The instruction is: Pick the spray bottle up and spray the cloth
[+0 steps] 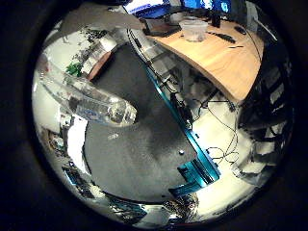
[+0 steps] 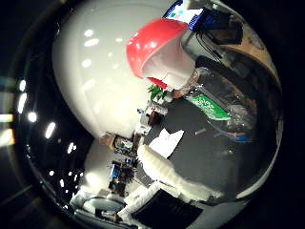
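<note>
The clear plastic spray bottle with a red and white spray head [image 2: 190,71] is very close to the palm and above the dark grey table mat [image 1: 139,154], so it seems lifted. I judge the next step is to aim the nozzle at the white cloth [image 2: 164,141] on the mat and keep the bottle steady. No fingers are visible, so I cannot tell their state.

The bottle [image 2: 209,90] sits close to the palm, with its base within the thumb-side view, and its label print is too blurred to tell. The cloth [image 2: 165,141] is small and lacks detail. Whether the fingers [image 2: 171,174] touch the bottle cannot be told.
</note>
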Controlling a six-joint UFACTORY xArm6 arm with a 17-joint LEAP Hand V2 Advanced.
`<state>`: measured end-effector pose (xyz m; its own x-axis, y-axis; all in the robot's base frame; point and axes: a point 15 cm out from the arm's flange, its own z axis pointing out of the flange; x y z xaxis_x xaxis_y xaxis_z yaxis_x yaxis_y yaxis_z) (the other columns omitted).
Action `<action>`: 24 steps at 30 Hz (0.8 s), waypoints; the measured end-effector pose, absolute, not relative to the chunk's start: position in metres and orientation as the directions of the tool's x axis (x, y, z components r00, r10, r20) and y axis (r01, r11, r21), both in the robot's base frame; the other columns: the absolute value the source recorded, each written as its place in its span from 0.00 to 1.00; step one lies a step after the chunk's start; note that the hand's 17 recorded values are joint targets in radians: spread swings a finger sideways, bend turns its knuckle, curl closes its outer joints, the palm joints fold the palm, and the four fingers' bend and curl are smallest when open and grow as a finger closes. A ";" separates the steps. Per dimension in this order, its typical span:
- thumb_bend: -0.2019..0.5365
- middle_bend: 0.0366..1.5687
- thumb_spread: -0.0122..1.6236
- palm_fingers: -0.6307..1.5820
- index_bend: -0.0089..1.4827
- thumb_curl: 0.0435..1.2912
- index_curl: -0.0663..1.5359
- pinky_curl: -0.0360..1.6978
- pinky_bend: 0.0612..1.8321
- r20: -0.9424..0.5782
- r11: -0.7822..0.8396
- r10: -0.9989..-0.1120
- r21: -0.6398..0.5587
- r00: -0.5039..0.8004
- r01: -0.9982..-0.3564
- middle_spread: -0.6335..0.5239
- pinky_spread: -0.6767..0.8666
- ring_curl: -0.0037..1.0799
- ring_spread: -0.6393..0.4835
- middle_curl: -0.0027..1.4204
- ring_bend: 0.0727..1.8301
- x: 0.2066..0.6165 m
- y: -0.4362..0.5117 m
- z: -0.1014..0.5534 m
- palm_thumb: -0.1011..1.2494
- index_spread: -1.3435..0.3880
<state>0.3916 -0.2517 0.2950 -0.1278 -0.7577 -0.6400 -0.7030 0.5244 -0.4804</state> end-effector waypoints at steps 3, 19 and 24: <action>0.23 0.12 0.63 0.41 0.12 0.28 0.23 0.02 0.63 -0.646 0.516 -0.755 -0.476 -0.115 -0.712 0.64 0.79 0.16 0.83 0.24 0.24 0.406 -0.256 0.293 0.35 0.65; 0.25 0.34 0.62 0.78 0.12 0.33 0.20 0.04 0.65 -0.705 0.489 -0.708 -0.453 -0.036 -0.746 0.22 0.25 0.30 0.25 0.31 0.55 0.488 -0.240 0.275 0.51 0.48; 0.24 0.47 0.53 0.89 0.21 0.38 0.27 0.09 0.64 -0.717 0.465 -0.697 -0.464 0.012 -0.754 0.18 0.07 0.37 0.25 0.39 0.60 0.515 -0.212 0.281 0.58 0.44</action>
